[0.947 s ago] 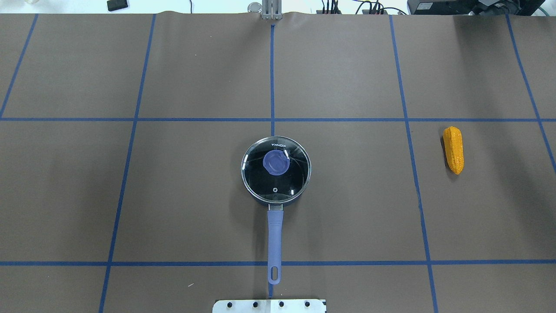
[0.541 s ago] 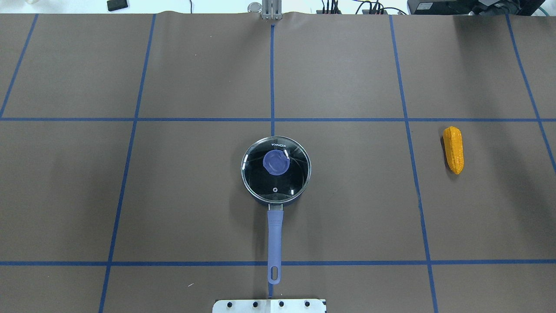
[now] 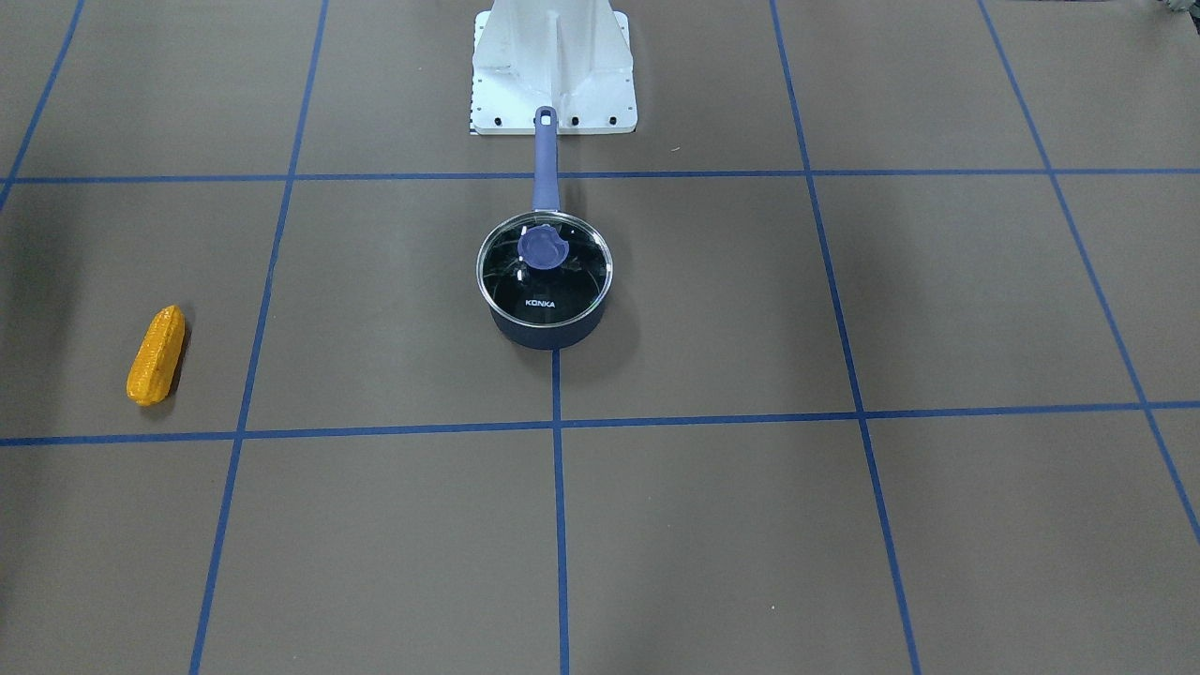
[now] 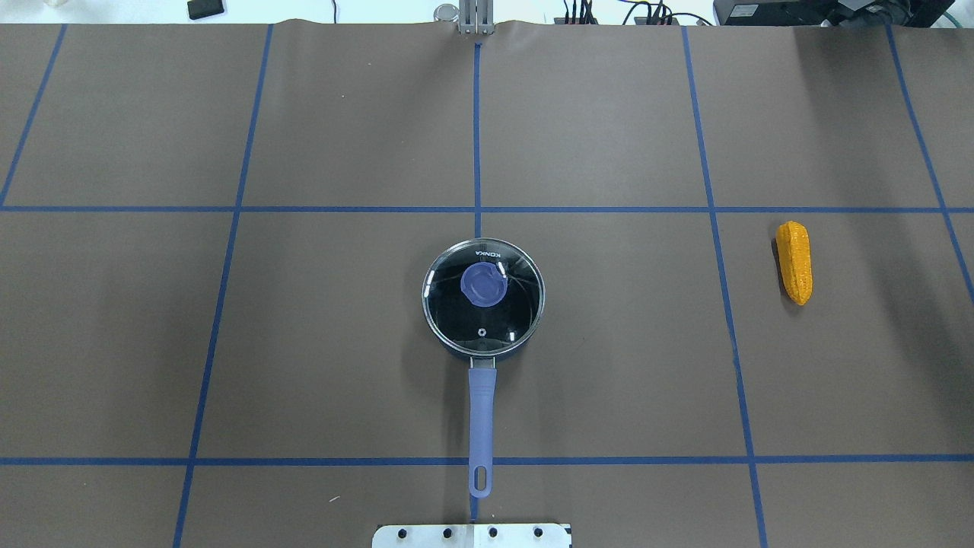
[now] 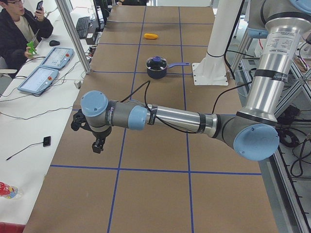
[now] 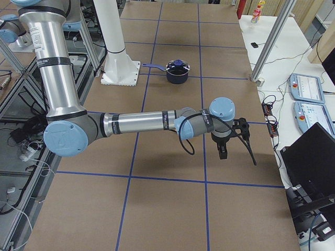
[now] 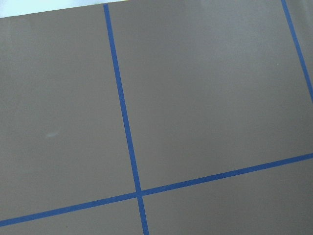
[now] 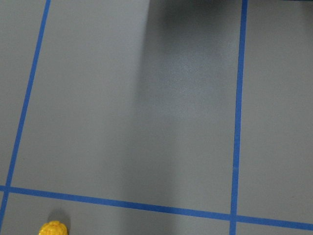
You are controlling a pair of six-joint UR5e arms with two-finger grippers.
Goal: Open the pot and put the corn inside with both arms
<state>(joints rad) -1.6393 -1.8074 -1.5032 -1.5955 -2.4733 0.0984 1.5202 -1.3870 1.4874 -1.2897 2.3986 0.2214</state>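
The dark navy pot [image 4: 482, 415] stands mid-table with its purple-blue handle pointing toward my base. The glass KONKA lid [image 4: 487, 316] with a purple knob [image 4: 483, 285] sits on it. The pot also shows in the front view [image 3: 548, 333]. The orange-yellow corn [image 4: 794, 262] lies on the mat far to the pot's right; it also shows in the front view [image 3: 157, 354], and its tip shows in the right wrist view [image 8: 53, 228]. My left gripper [image 5: 97, 143] and right gripper [image 6: 222, 151] hang over the table's ends, far from the pot. I cannot tell whether they are open or shut.
The brown mat carries a blue tape grid. My white base plate [image 4: 472, 535] is just behind the handle's end. An operator [image 5: 19, 29] and teach pendants [image 5: 43, 77] are beside the table. More pendants [image 6: 306, 86] lie at the other side.
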